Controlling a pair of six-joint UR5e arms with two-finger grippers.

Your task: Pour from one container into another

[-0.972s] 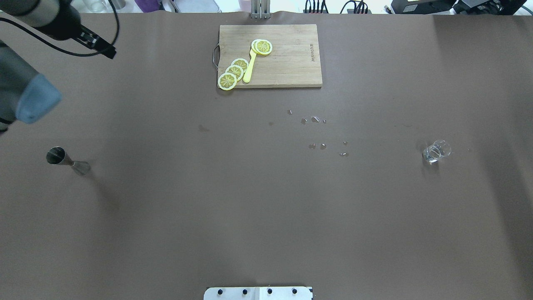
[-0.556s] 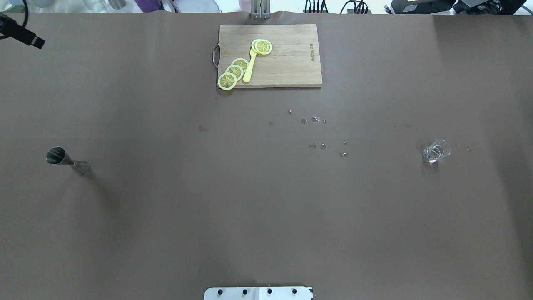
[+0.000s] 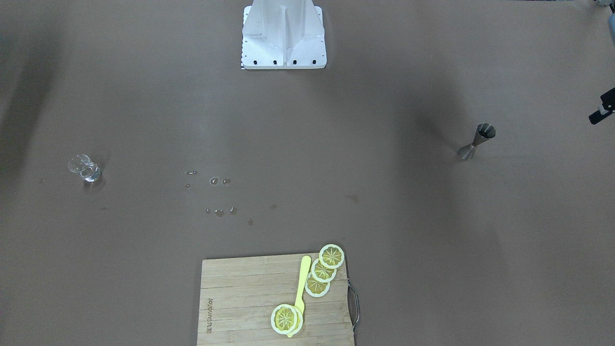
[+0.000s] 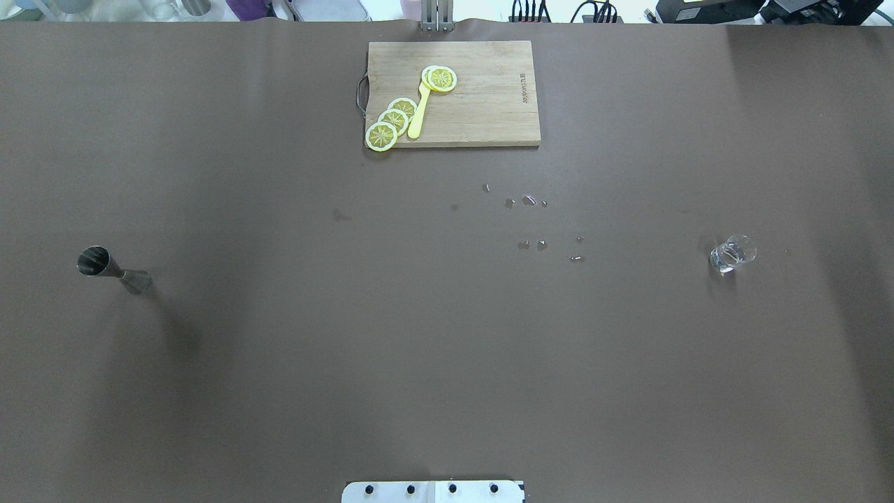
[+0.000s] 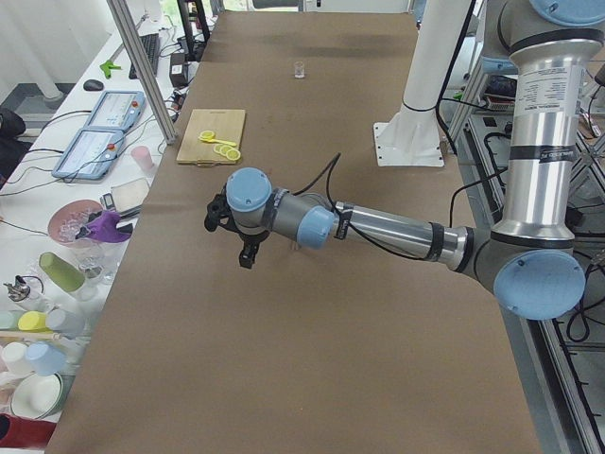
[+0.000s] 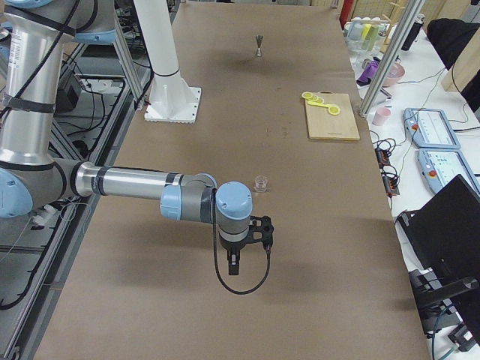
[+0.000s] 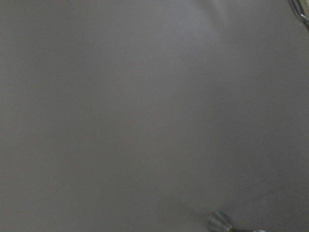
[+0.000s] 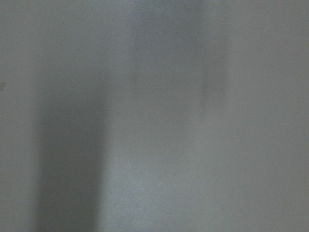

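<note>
L gripper [image 5: 248,257] gone overhead (seen side cam).

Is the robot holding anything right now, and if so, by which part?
Nothing is held. The clear glass and the steel jigger each stand alone on the table, untouched.

- The left arm [image 5: 378,227] is withdrawing from the overhead view, leaving by that view's upper-left corner.
- The left gripper [image 3: 596,117] is moving outward with it, now showing only at the front-facing view's right edge, well apart from the jigger [image 3: 476,141].
</note>
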